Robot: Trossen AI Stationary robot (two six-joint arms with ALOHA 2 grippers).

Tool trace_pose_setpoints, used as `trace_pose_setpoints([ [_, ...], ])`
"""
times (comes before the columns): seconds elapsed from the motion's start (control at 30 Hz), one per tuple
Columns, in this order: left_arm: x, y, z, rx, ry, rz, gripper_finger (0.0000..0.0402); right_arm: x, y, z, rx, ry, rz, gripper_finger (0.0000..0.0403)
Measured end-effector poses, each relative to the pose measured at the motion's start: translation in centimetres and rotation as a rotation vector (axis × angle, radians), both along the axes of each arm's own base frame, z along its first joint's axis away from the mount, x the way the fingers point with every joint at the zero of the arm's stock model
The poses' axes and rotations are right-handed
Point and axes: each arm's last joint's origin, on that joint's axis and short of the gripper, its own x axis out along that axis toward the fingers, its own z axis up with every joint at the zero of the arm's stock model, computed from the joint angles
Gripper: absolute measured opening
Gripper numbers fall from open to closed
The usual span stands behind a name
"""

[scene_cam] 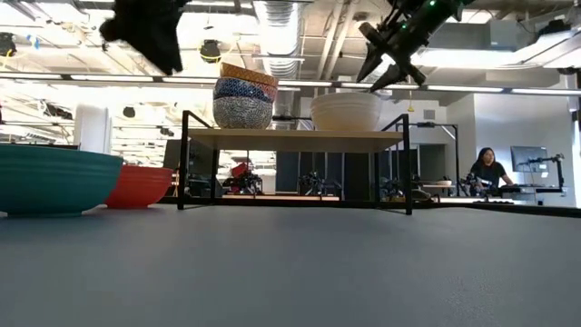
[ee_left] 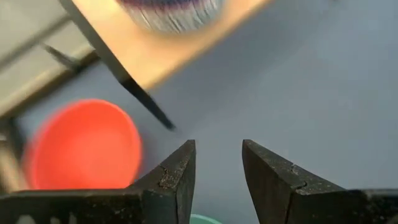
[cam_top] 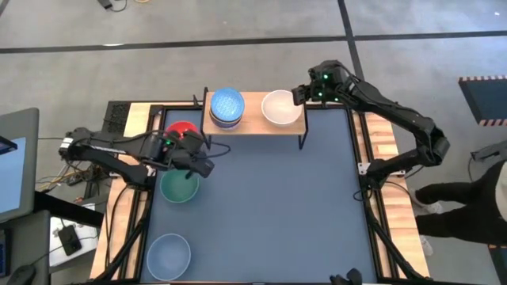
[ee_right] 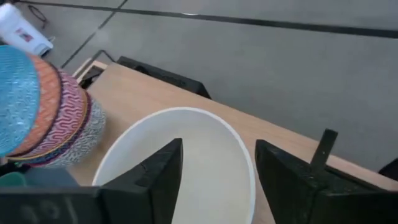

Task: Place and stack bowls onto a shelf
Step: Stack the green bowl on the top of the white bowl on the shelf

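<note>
The light-wood shelf [cam_top: 252, 125] carries a stack of patterned bowls topped by the light blue one [cam_top: 226, 106] and, beside it, the cream white bowl [cam_top: 280, 108]. My right gripper [ee_right: 217, 149] hovers open just above the cream bowl [ee_right: 186, 155], one finger over its hollow and one over its rim; the low view shows the right gripper [scene_cam: 381, 71] clear of it. My left gripper [cam_top: 204, 167] hangs open in the air between the red bowl [cam_top: 182, 129] and the green bowl [cam_top: 179, 187], both standing on the table. A grey-blue bowl [cam_top: 169, 255] sits near the table's near left corner.
The shelf stands on thin black legs [scene_cam: 405, 163] at the table's far edge, with bare plank to the left of the cream bowl. Wide dark tabletop [cam_top: 277, 206] lies free in the middle and right. A person [cam_top: 475, 194] stands beyond the right edge.
</note>
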Motion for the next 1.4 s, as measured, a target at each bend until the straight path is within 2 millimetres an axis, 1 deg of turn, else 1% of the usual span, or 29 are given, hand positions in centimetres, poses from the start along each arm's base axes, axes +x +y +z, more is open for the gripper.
trace_pose_setpoints([
  [0.1, -1.4, -0.1, -1.9, -0.09, -0.077, -0.017, 0.0116, -0.1, 0.2, 0.5, -0.021, -0.028, 0.045, 0.023],
  [0.17, -2.2, -0.4, -2.4, -0.143, -0.149, -0.026, 0.0116, 0.0, 0.5, 1.1, -0.053, -0.057, 0.114, 0.023],
  [0.23, -2.7, -0.8, -2.8, -0.153, -0.198, -0.051, 0.0116, 0.4, 0.9, 1.6, -0.085, -0.096, 0.187, 0.0227],
  [0.33, -3.3, -1.2, -3.3, -0.116, -0.17, -0.114, 0.0116, 0.9, 1.8, 2.4, -0.127, -0.155, 0.263, 0.0221],
  [0.47, -3.5, -1.8, -4.2, -0.108, -0.116, -0.194, 0.0116, 1.4, 3.5, 3.7, -0.185, -0.238, 0.338, 0.0212],
  [0.6, -2.8, -2.7, -5.0, -0.12, -0.149, -0.23, 0.0116, 2.0, 5.8, 4.2, -0.163, -0.265, 0.41, 0.0202],
  [0.7, -2.0, -3.6, -5.1, -0.116, -0.189, -0.269, 0.0116, 2.8, 7.8, 3.9, -0.126, -0.252, 0.481, 0.0193],
  [0.87, -1.1, -4.8, -5.4, -0.112, -0.209, -0.344, 0.0116, 4.3, 11.9, 3.6, -0.109, -0.236, 0.563, 0.0179],
  [1.03, -0.9, -6.2, -5.7, -0.135, -0.156, -0.518, 0.0116, 4.9, 15.2, 2.8, -0.089, -0.166, 0.547, 0.0171],
  [1.1, -1.3, -6.5, -6.0, -0.155, -0.118, -0.535, 0.0116, 4.9, 16.1, 2.6, -0.091, -0.137, 0.527, 0.0171],
  [1.2, -2.2, -6.7, -6.6, -0.197, -0.043, -0.486, 0.0116, 4.8, 17.3, 2.3, -0.083, -0.111, 0.512, 0.017],
  [1.3, -3.1, -6.6, -7.1, -0.237, 0.03, -0.405, 0.0116, 4.7, 17.9, 2.1, -0.075, -0.092, 0.49, 0.017],
  [1.4, -3.5, -6.7, -7.3, -0.253, 0.05, -0.384, 0.0116, 4.6, 18.3, 1.9, -0.067, -0.073, 0.47, 0.017],
])
